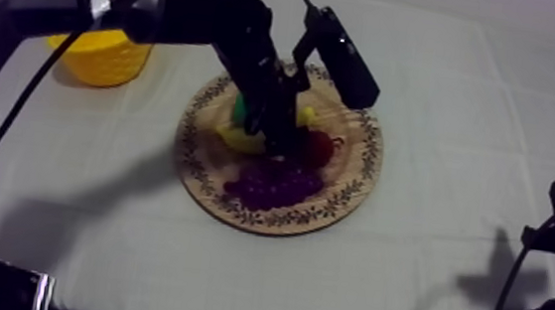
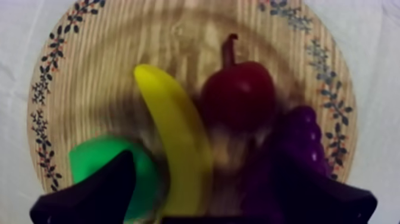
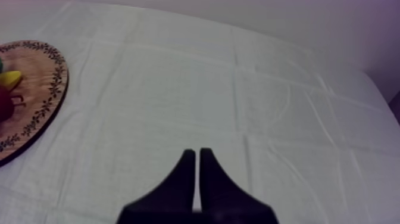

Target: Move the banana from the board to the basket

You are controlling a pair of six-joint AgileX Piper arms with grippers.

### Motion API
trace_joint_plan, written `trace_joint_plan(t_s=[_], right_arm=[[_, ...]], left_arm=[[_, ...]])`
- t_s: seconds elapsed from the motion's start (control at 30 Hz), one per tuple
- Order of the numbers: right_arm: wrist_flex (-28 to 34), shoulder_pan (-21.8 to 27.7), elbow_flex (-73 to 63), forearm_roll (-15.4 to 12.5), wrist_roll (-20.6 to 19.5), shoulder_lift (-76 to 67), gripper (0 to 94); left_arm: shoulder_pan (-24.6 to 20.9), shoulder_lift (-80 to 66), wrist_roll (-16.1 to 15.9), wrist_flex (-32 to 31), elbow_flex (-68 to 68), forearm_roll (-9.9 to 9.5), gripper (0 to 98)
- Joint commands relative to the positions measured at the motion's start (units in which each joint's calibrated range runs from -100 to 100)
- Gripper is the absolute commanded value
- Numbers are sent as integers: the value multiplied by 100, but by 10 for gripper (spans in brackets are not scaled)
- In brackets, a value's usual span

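- My left claw [image 2: 199, 173] is open, its two fingers spread to either side of the banana [image 2: 172, 131], with nothing gripped yet. The banana lies on the wooden board [image 2: 178, 36], with the pear [image 2: 89, 161] on one side and the small red fruit [image 2: 238, 95] on the other.
- One finger sits right over the pear. If I close from here, that finger could push the pear against the banana, or pinch both together, and I might lift the wrong fruit.
- The other finger is close to the red fruit and the grapes [image 2: 306, 137]. Closing could nudge them and send one rolling off the board.
- The banana is curved and smooth and runs lengthwise between my fingers. A grip too near its end could let it pivot or slide out as I lift.
- If I go too low, my fingertips could press on the board and shift it across the cloth.
- The basket [image 1: 103, 52] stands well away from the board, near the far left corner of the table. A weak grip could drop the banana on the way there, or against the rim.
- My right claw [image 3: 197, 161] is closed on nothing, low over bare cloth and well clear of the board, so I expect no clash.
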Motion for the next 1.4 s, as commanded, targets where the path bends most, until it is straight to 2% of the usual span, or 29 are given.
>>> trace_joint_plan(t_s=[0.0,0.47,0.9,1.37], right_arm=[[0,2,-3,2,-1,-2,2],[0,2,-3,2,-1,-2,2],[0,2,-3,2,-1,-2,2],[0,2,-3,2,-1,-2,2]], left_arm=[[-27,128,-14,100,-169,20,824],[-78,521,26,749,-622,58,801],[-181,1172,68,1479,-1443,118,732],[-230,1388,160,1710,-1660,147,663]])
